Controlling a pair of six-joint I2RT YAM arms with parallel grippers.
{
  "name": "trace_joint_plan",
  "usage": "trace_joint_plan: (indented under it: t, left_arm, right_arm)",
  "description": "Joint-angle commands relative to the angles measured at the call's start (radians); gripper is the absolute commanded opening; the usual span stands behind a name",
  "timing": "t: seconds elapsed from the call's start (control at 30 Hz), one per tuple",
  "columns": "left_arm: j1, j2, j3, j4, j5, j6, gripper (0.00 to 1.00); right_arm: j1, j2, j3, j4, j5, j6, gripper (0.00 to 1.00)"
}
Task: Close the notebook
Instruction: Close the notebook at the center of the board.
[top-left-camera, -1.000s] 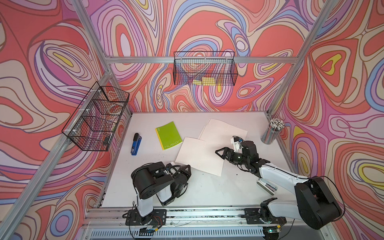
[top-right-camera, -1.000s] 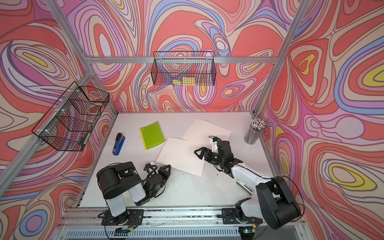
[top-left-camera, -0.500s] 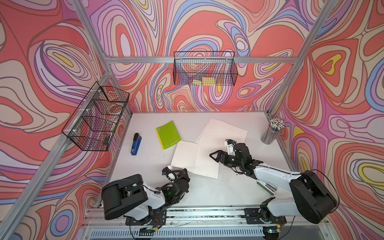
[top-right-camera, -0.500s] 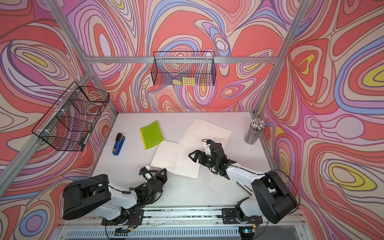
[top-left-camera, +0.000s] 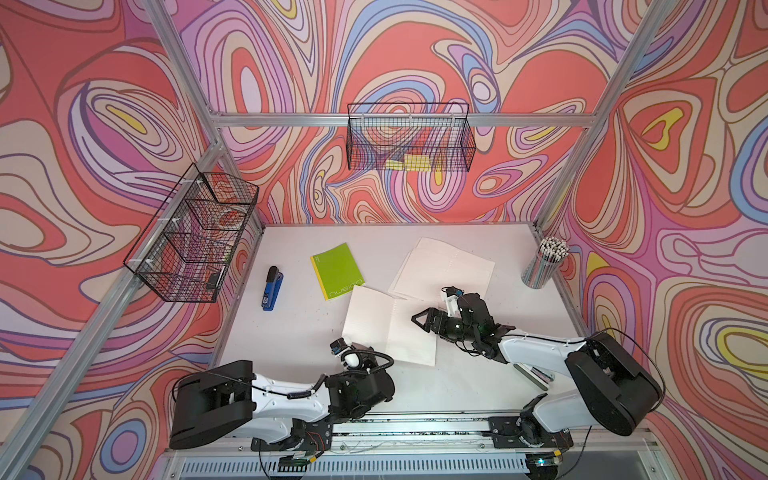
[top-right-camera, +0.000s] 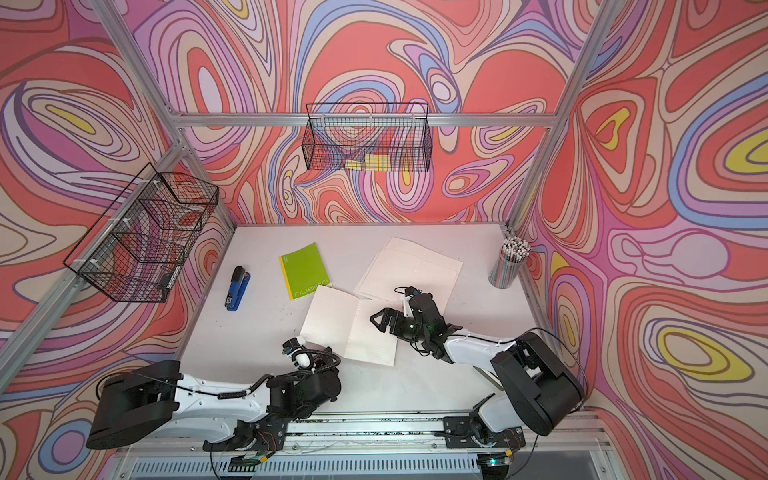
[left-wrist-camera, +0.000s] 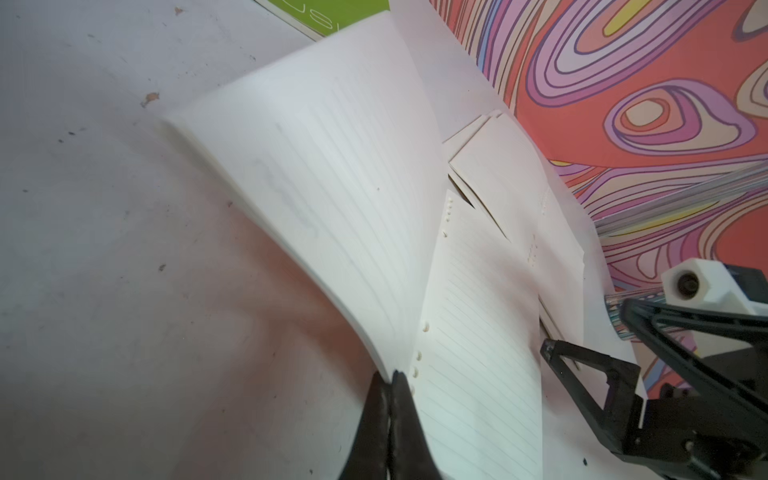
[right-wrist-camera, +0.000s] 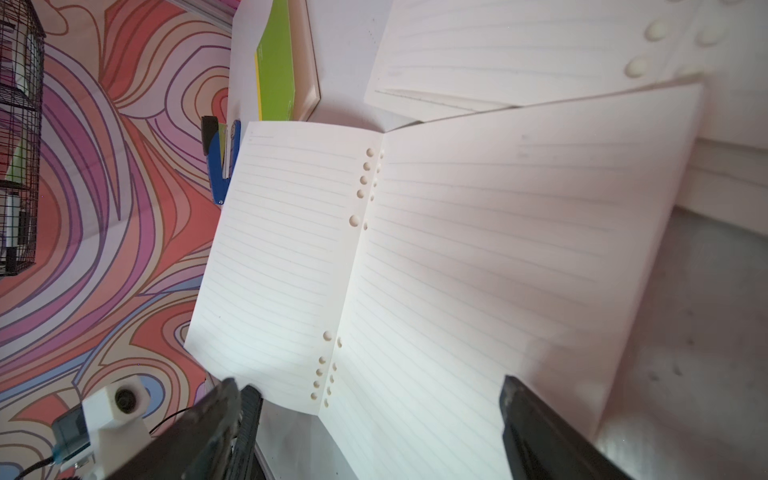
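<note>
Left end effector pinches a raised page of the notebook.

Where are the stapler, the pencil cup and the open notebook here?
Blue stapler (top-left-camera: 271, 293): a top view, its blue body.
Pencil cup (top-left-camera: 538, 272): a top view, its side wall.
Open notebook (top-left-camera: 368, 318): a top view, page nearer the stapler.

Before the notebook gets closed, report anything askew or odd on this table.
The open notebook is not flat: its left half curls up off the table, pinched at the near corner by the shut left gripper. Its right page overlaps a second open notebook lying askew behind it.
</note>
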Motion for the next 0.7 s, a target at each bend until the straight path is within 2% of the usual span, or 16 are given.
trace_joint_plan:
  t: [0.0,0.2,0.4,0.57,0.67]
  left_arm:
    - [-0.029,0.018,0.049,-0.111,-0.071,-0.045,0.00]
    - [-0.103,0.044,0.124,-0.245,-0.136,-0.083,0.00]
    - [-0.155,0.046,0.184,-0.384,-0.177,-0.093,0.00]
    - [-0.197,0.095,0.315,-0.594,-0.208,-0.115,0.00]
    - [-0.205,0.139,0.363,-0.651,-0.213,-0.103,0.00]
  right_arm:
    - [0.007,-0.027,-0.029,0.003,0.024,0.004,0.99]
    - [0.010,-0.028,-0.057,-0.001,0.027,-0.004,0.98]
    - [0.010,0.033,-0.068,0.068,0.023,-0.032,0.98]
    - [0.010,0.103,-0.076,0.135,0.006,-0.039,0.98]
    - [0.010,0.134,-0.098,0.208,-0.005,-0.021,0.98]
